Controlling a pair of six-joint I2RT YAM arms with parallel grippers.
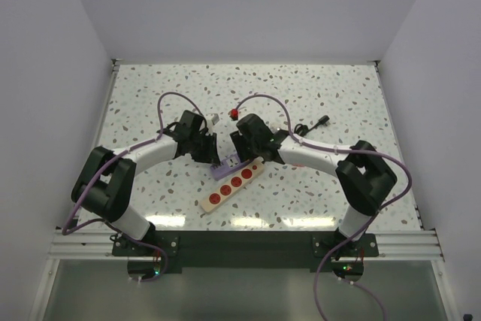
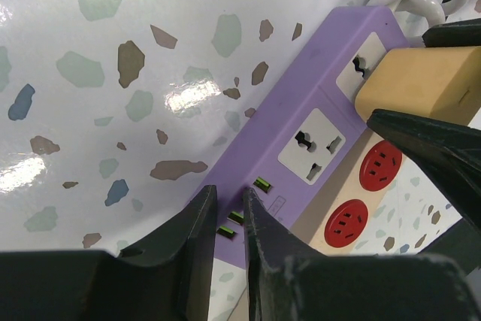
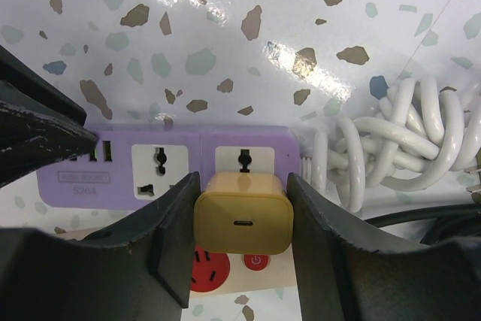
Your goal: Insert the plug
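Note:
A tan charger plug (image 3: pixel 243 223) stands at the right-hand socket of a purple power strip (image 3: pixel 188 137), covering the socket's lower holes. My right gripper (image 3: pixel 243 180) flanks it, and both fingers look pressed on its sides. The left wrist view shows the plug (image 2: pixel 425 84) between those black fingers. My left gripper (image 2: pixel 229 192) is nearly closed and empty. Its tips rest on the USB end of the purple strip (image 2: pixel 270 110). From the top, the left gripper (image 1: pixel 214 157) and right gripper (image 1: pixel 242 152) meet over the strip (image 1: pixel 227 165) at mid-table.
A beige strip with red sockets (image 1: pixel 229 184) lies against the purple one, on its near side. The purple strip's coiled white cord (image 3: pixel 398 148) lies beside its end. A black cable (image 1: pixel 323 119) lies farther back.

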